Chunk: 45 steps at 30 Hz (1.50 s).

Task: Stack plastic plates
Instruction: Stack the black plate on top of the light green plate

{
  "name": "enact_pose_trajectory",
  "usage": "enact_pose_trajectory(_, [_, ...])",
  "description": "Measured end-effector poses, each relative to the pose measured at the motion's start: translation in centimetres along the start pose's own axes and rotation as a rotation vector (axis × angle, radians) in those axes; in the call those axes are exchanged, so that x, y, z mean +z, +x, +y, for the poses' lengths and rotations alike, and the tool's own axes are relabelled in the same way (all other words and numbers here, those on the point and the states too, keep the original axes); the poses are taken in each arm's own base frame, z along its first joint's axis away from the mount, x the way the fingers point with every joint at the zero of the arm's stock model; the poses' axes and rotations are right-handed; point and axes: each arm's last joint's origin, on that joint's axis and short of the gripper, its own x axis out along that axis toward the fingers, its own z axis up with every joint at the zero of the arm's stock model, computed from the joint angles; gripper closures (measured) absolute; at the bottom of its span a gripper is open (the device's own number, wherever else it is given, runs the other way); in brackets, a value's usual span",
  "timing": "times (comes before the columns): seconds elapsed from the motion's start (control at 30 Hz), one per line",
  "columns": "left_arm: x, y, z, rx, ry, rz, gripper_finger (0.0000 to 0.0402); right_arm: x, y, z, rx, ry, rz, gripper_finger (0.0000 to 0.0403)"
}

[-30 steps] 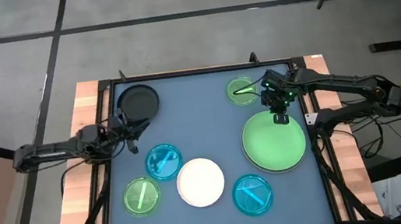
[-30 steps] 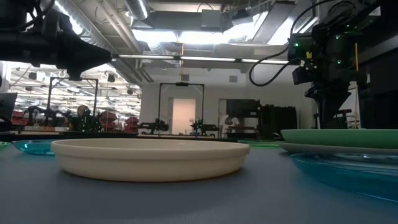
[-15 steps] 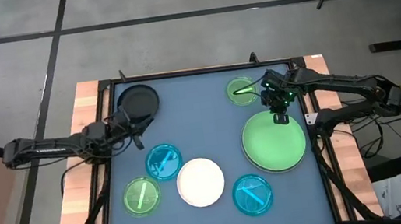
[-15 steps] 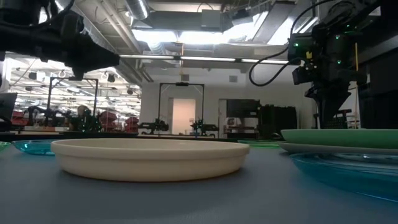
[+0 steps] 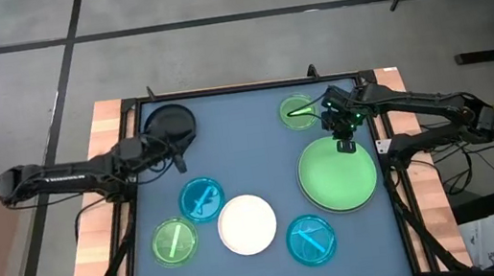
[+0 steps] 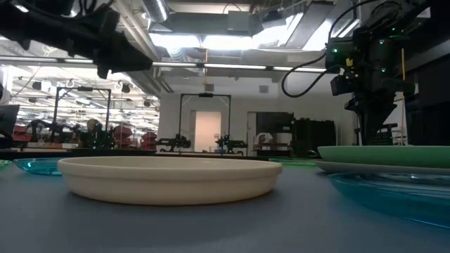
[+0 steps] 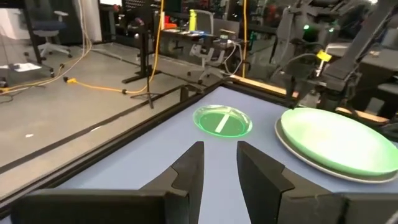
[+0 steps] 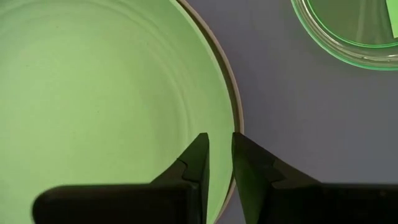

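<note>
The large light green plate (image 5: 338, 176) lies nested in the large grey plate, whose rim (image 8: 236, 115) shows around it, at the table's right. My right gripper (image 5: 346, 147) hangs just above that stack's far rim, pointing down, its fingers (image 8: 199, 155) narrowly open and empty. My left gripper (image 5: 179, 159) hovers level beside the black plate (image 5: 171, 124), narrowly open (image 7: 219, 149) and empty. Flat on the table lie the white plate (image 5: 247, 224), two small blue plates (image 5: 201, 199) (image 5: 311, 238) and two small green plates (image 5: 299, 111) (image 5: 174, 241).
A raised dark frame (image 5: 240, 89) borders the blue table mat on all sides. Bare mat (image 5: 244, 148) lies between the black plate and the far small green plate. In the low view the white plate (image 6: 169, 179) fills the foreground.
My left gripper has moved toward the table's right and slightly toward the far edge, rising a little, and now stands nearer the black plate. The right arm and all the plates have kept still.
</note>
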Motion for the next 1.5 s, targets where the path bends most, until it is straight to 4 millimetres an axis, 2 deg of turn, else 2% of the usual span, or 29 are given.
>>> enact_pose_trajectory(0.2, [1.2,1.8,0.2,0.005,-0.035,0.071,0.0313,0.0,0.0,0.0,0.0,0.0,0.0,0.0342])
enact_pose_trajectory(0.53, [3.6,5.7,1.1,0.094,-0.012,0.322,0.0313,0.0,0.0,0.0,0.0,0.0,0.0,0.0342])
enact_pose_trajectory(0.77, [4.2,8.4,2.5,0.16,-0.022,0.52,0.0313,0.0,0.0,0.0,0.0,0.0,0.0,0.0342])
enact_pose_trajectory(0.93, [3.3,9.9,3.7,0.234,-0.025,0.667,0.0313,0.0,0.0,0.0,0.0,0.0,-0.001,0.0342])
enact_pose_trajectory(1.2, [0.4,11.1,5.5,0.328,-0.084,0.853,0.0313,0.0,0.0,0.0,0.0,0.0,-0.001,0.0343])
enact_pose_trajectory(1.5, [-2.1,12.3,6.1,0.358,-0.078,0.976,0.0313,0.0,0.0,0.0,0.0,0.0,-0.001,0.0343])
